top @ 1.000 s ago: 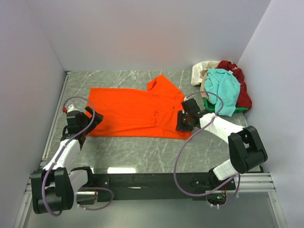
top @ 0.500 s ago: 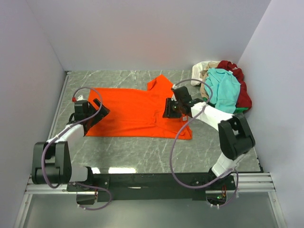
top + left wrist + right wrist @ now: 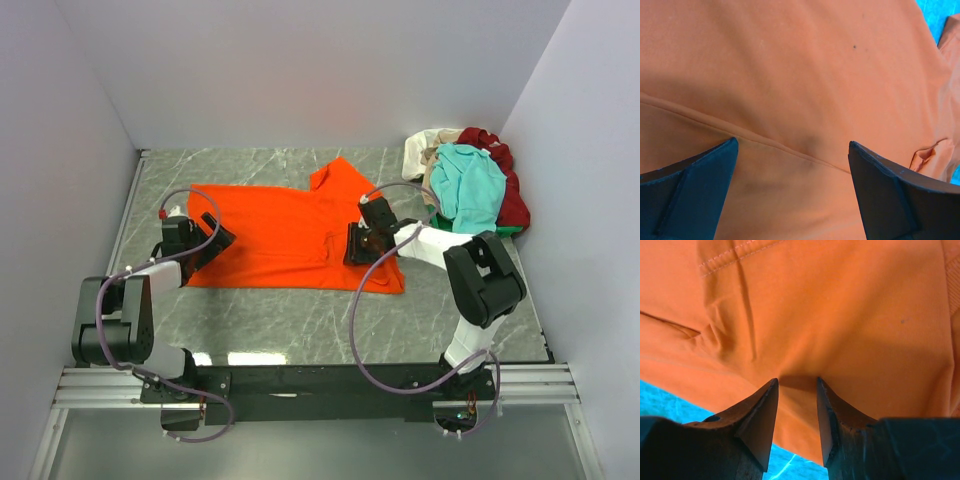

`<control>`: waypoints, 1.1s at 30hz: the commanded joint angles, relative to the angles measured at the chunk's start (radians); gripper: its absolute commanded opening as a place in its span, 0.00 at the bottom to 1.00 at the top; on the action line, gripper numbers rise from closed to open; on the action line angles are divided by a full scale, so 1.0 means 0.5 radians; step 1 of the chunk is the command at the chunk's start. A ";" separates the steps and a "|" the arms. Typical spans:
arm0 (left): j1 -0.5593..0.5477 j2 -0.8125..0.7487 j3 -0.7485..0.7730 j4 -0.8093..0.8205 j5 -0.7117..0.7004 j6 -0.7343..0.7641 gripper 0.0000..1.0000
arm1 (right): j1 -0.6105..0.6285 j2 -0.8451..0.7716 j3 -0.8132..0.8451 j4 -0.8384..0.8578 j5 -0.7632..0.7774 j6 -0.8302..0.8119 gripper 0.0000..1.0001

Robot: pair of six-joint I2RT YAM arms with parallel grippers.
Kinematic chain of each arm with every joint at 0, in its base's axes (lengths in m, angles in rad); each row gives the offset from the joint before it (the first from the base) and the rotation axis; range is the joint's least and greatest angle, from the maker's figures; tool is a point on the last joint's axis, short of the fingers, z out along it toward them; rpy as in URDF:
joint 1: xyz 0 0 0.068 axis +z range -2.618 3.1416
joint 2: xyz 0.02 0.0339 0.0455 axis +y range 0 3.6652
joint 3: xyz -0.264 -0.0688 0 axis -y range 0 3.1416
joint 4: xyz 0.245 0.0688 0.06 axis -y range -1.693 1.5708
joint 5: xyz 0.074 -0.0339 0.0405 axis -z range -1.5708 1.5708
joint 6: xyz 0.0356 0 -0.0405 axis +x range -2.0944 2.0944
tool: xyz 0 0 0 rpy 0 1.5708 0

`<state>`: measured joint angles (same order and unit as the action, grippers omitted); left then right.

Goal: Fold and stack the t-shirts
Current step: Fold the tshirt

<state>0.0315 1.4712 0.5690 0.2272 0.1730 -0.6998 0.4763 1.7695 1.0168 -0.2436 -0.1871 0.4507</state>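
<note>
I see a grey marbled tabletop (image 3: pixel 300 320) with a bright orange cloth t-shirt (image 3: pixel 280 230) spread flat across its middle. A heap of teal, dark red and cream t-shirts (image 3: pixel 470 185) sits at the far right corner. My left tool (image 3: pixel 792 145) hangs over the orange shirt's left edge, fingers wide apart. My right tool (image 3: pixel 797 382) is part open over its right side.

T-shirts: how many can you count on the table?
4: orange t-shirt spread out centrally; teal t-shirt, dark red t-shirt and cream t-shirt heaped far right. Others may hide beneath.
</note>
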 commanded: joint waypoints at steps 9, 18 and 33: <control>-0.002 -0.297 -0.266 -0.123 0.041 -0.140 0.99 | 0.124 -0.143 -0.355 -0.086 0.202 0.108 0.44; -0.002 -0.638 -0.352 -0.362 -0.119 -0.156 0.99 | 0.271 -0.305 -0.463 -0.212 0.328 0.200 0.44; -0.005 -0.945 -0.285 -0.571 -0.217 -0.073 1.00 | 0.327 -0.486 -0.540 -0.277 0.292 0.206 0.45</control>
<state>0.0311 1.0214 0.3813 -0.0463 0.0811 -0.7692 0.6384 1.5337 0.7719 -0.2668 -0.0204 0.5743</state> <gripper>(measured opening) 0.995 0.443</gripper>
